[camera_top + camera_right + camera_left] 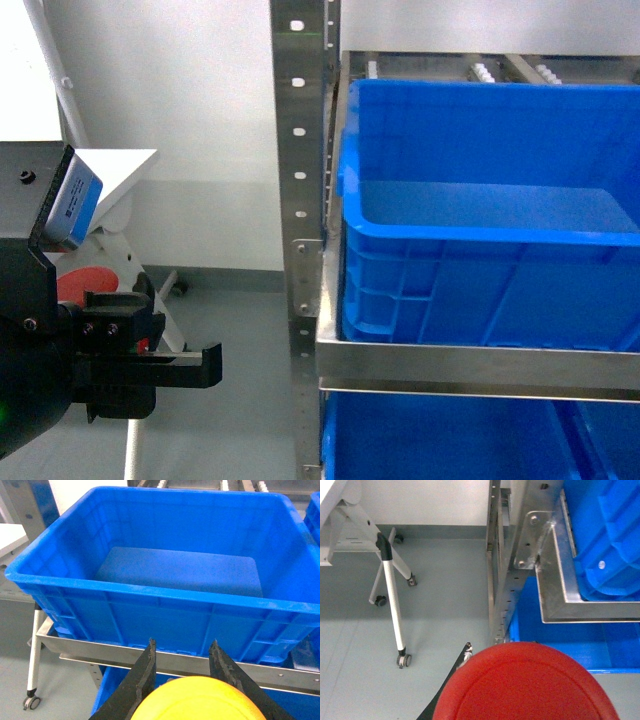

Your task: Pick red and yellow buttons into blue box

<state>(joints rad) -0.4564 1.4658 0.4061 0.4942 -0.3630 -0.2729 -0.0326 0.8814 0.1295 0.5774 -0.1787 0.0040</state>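
A big round red cap fills the bottom of the left wrist view: the red button (pixel 525 687), held in my left gripper (pixel 205 365). One black finger (pixel 463 659) shows beside the cap; the other is hidden behind it. In the right wrist view the yellow button (pixel 197 700) sits between the two black fingers of my right gripper (pixel 183 645), which is shut on it. The blue box (pixel 175 570) lies just ahead of it on the rack shelf, open-topped and with nothing inside. In the head view the blue box (pixel 480 260) is right of my left gripper, which hangs left of the rack post.
A steel rack with a perforated upright post (pixel 298 200) and a front rail (pixel 470 365) carries the box. A second blue bin (pixel 440 440) sits on the shelf below. A white wheeled table leg (pixel 395 610) stands on the grey floor at the left.
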